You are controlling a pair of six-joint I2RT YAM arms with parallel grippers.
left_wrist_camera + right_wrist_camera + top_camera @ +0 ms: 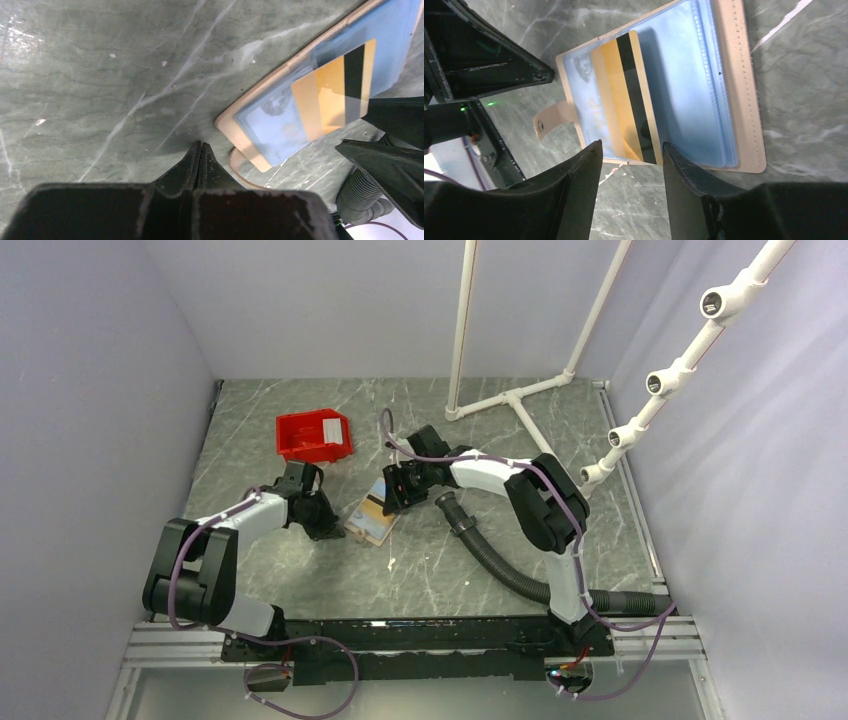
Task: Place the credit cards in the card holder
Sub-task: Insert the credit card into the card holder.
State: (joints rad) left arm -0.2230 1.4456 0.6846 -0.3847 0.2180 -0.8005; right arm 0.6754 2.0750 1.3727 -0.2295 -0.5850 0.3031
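Just beside the card holder's (741,90) corner, the left gripper (200,150) is pinched shut; the right gripper (631,145) gapes astride the gold card (624,90).

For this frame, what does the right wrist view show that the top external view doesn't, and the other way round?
Only the right wrist: the card holder's snap tab and stitched edge, and the right gripper's jaws standing apart, the card's near end seen between them. Only the top external: the red bin, the white pipe frame and the black hose. Both: the card holder lying open on the grey table with the right gripper over it.
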